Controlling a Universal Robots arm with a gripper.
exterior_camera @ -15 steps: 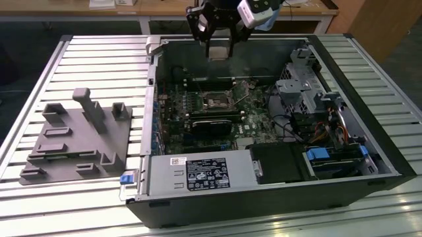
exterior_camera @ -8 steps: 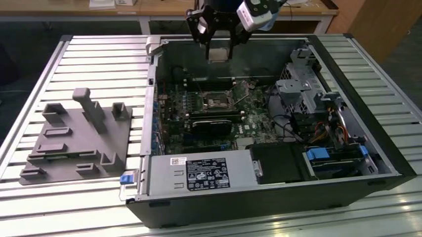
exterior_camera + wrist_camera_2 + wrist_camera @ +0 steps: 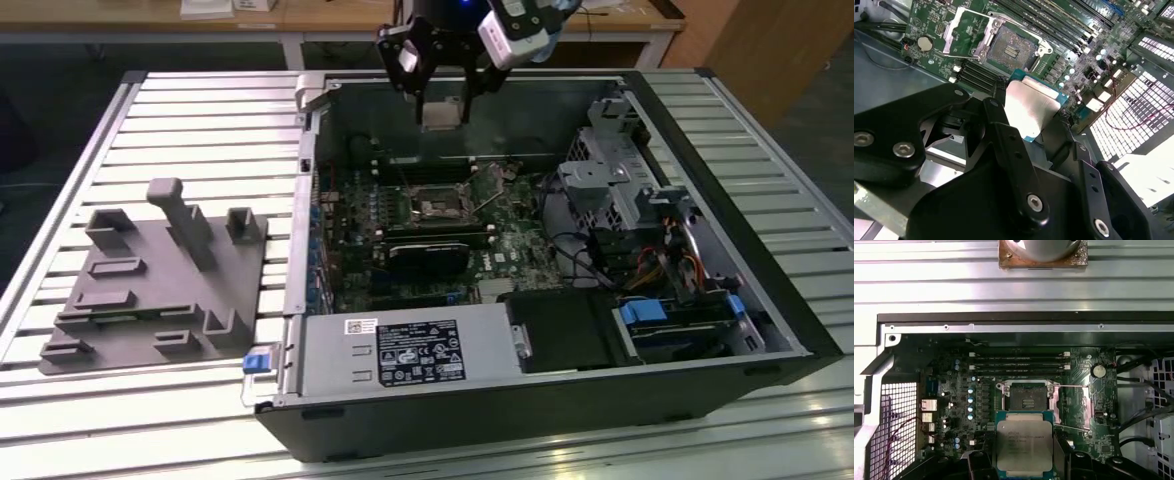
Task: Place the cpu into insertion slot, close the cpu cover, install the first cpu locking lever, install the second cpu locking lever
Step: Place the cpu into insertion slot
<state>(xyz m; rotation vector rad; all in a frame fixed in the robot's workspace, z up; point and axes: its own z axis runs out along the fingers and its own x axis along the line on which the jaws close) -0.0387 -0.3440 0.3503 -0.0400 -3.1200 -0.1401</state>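
Looking at the exterior view, I find the gripper (image 3: 442,118) poised over the far part of the open computer case (image 3: 534,410), which lies on a slatted metal table (image 3: 200,120). Its fingers (image 3: 1004,135) are set wide, clamped on two opposite edges of the chip (image 3: 1024,444), whose silvery top faces the wrist. The chip hangs above the motherboard (image 3: 954,390), not touching it. In both wrist views the socket (image 3: 1028,400) is uncovered and bare, with its dark centre exposed. The cover frame (image 3: 950,30) stands open beside the socket. Long memory slots (image 3: 1019,360) run along the socket's far side. A grey moulded fixture (image 3: 154,280) rests on the table at the exterior view's left, close beside the case.
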